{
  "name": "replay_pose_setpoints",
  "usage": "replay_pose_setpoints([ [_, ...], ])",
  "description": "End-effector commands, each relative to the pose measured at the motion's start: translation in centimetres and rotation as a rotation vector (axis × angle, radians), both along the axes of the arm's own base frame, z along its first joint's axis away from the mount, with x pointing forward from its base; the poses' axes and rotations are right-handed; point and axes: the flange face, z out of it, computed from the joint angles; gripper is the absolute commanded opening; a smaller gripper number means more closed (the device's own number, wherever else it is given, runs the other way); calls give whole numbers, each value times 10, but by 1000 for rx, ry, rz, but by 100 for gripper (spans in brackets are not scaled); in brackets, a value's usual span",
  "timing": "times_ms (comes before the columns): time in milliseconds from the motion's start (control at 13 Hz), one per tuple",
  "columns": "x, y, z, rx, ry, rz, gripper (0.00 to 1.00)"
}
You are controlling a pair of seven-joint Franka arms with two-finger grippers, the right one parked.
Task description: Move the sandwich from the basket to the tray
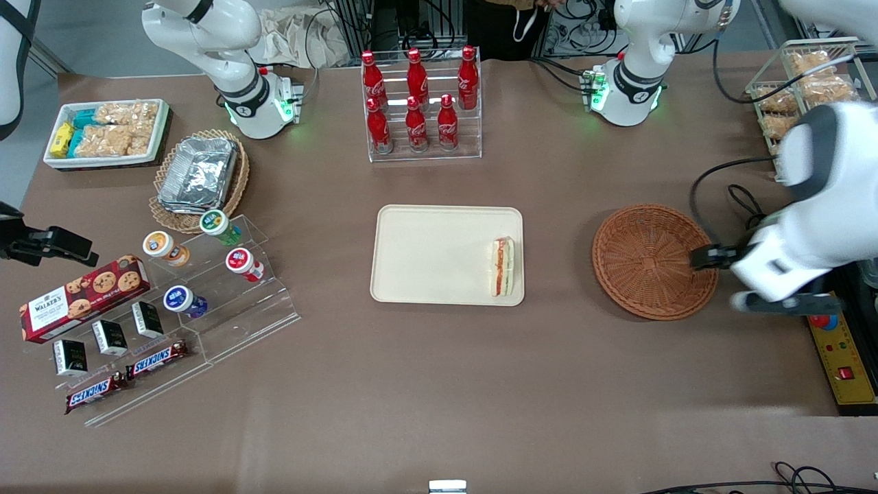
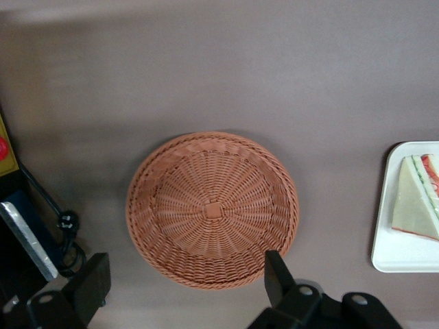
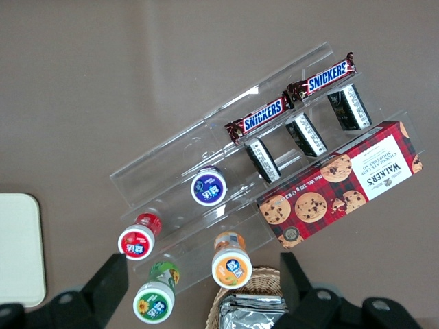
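The sandwich (image 1: 503, 266) (image 2: 415, 202) lies on the cream tray (image 1: 432, 254) (image 2: 401, 257), at the tray's edge nearest the basket. The reddish-brown woven basket (image 1: 621, 237) (image 2: 212, 205) sits empty on the table, toward the working arm's end from the tray. My left gripper (image 1: 713, 278) (image 2: 186, 274) hovers open over the basket's rim on the side away from the tray. Nothing is between its black fingers (image 2: 273, 271).
A rack of red cola bottles (image 1: 422, 103) stands farther from the front camera than the tray. A yellow control box (image 1: 844, 350) and black cables (image 1: 717, 175) lie beside the basket. Foil trays (image 1: 199, 175), a snack bin (image 1: 106, 130) and an acrylic stand (image 1: 206, 288) occupy the parked arm's end.
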Motion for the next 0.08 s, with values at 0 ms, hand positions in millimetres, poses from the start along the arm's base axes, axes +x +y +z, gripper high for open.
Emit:
replay_pose_setpoints([
  [0,0,-8,26,-18,-45,-32,100],
])
